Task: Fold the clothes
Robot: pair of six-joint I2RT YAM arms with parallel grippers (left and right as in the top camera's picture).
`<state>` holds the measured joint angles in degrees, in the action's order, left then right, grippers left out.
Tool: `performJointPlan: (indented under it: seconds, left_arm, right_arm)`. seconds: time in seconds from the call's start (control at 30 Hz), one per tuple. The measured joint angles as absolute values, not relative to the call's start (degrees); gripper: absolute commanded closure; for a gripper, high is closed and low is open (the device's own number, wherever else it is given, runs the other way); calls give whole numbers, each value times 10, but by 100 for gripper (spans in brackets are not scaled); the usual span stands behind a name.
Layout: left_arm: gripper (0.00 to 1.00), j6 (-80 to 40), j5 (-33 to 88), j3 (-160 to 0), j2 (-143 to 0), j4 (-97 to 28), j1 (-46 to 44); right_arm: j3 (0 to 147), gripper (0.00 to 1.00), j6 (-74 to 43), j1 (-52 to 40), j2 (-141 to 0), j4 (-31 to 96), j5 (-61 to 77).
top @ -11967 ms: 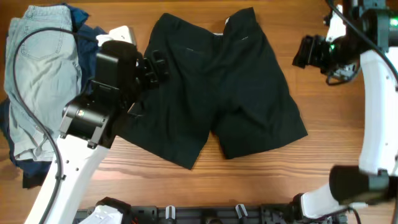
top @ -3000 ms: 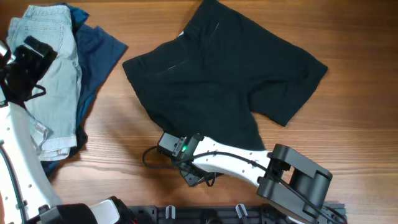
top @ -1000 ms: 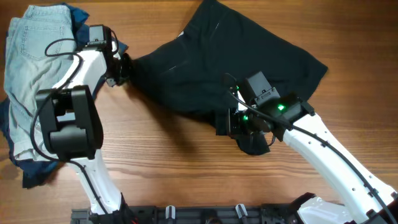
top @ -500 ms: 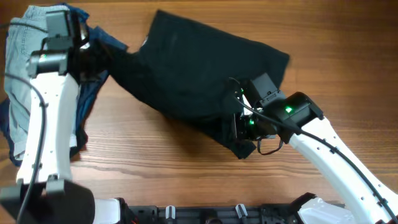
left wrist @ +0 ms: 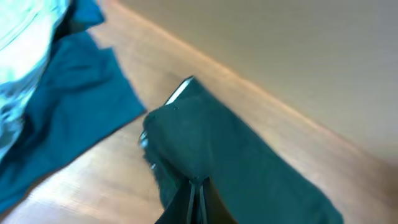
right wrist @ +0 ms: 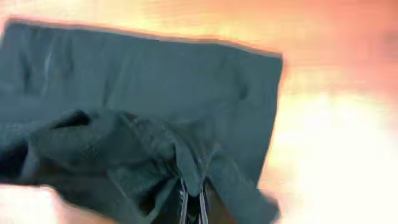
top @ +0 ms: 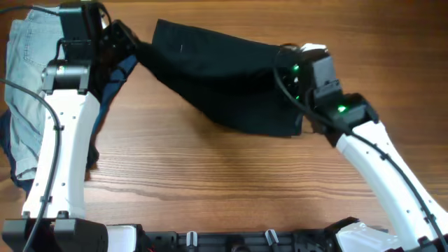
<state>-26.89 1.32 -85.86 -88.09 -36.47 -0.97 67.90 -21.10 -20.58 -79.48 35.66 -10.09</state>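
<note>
The black shorts [top: 224,77] hang in a band between my two grippers near the back of the table. My left gripper [top: 133,43] is shut on the shorts' left end, beside the clothes pile. The left wrist view shows its jaws [left wrist: 197,190] pinched together on a fold of the dark fabric [left wrist: 224,143]. On the right end of the shorts my right gripper [top: 292,70] is shut. In the right wrist view bunched fabric [right wrist: 155,99] rises from its closed jaws [right wrist: 193,196]. The lower edge of the shorts droops to the wood.
A pile of clothes lies at the far left: light denim shorts [top: 28,77] over a blue garment [top: 105,80], also seen as the blue garment [left wrist: 68,124] in the left wrist view. Bare wooden table [top: 224,175] fills the front half.
Both grippers have shut on the shorts and lifted them. The right gripper moved to the left, and the fabric now hangs loose.
</note>
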Motion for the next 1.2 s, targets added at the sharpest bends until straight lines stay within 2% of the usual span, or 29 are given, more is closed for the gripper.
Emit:
performJointPlan:
  seconds: [0.13, 0.27, 0.4, 0.53, 0.77, 1.0, 1.2]
  left_arm:
    - [96, -269, 11, -859, -918, -320, -32]
    - [96, -269, 7, -859, -1012, -272, -44]
    - [96, -269, 7, -859, -1037, -243, -46]
    - [96, -269, 7, -859, -1036, -235, -46]
    - [96, -269, 7, -859, -932, -301, -46]
    - [96, -269, 4, -859, -886, -376, -46]
    - [96, -269, -48, -859, -888, -370, -46]
  right_arm:
    - [681, 96, -146, -162, -845, 260, -55]
    - [681, 96, -144, -162, -919, 248, -41]
    - [681, 96, -158, -157, -930, 249, -40]
    - [681, 96, -164, -154, -893, 291, -36]
    - [682, 96, -178, -154, -698, 420, 29]
    - [683, 96, -224, -154, -691, 509, 86]
    - [683, 96, -269, -154, -712, 507, 45]
